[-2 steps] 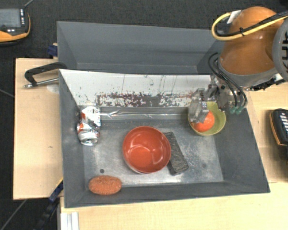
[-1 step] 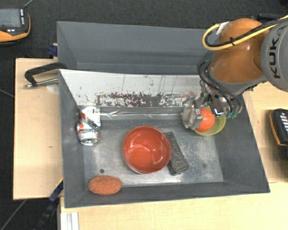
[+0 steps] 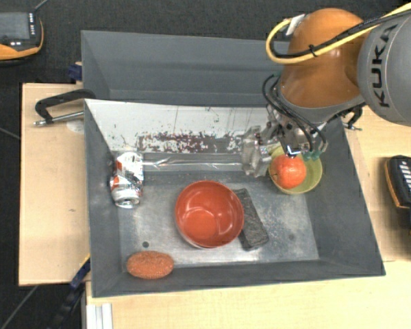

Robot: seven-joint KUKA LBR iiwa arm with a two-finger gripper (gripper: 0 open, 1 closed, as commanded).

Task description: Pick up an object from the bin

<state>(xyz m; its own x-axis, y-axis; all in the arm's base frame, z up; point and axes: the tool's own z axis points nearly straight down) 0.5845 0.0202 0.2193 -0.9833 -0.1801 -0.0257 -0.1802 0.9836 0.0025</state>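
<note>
My gripper (image 3: 277, 142) hangs below the orange cover at the right of the bin, near the back wall. Just under and in front of it lies a red-orange round thing like a tomato (image 3: 292, 173), resting in a shallow yellow-green dish (image 3: 314, 178). The gripper is right above this pair and overlaps their upper edge. To the left, in the middle of the bin, a red bowl (image 3: 208, 214) stands upright. A dark grey oblong sponge (image 3: 251, 219) lies against the bowl's right side.
A crushed white and red can (image 3: 127, 179) lies at the left wall. An orange-brown oval scrub pad (image 3: 150, 264) sits at the front left. The arm comes in from the upper right.
</note>
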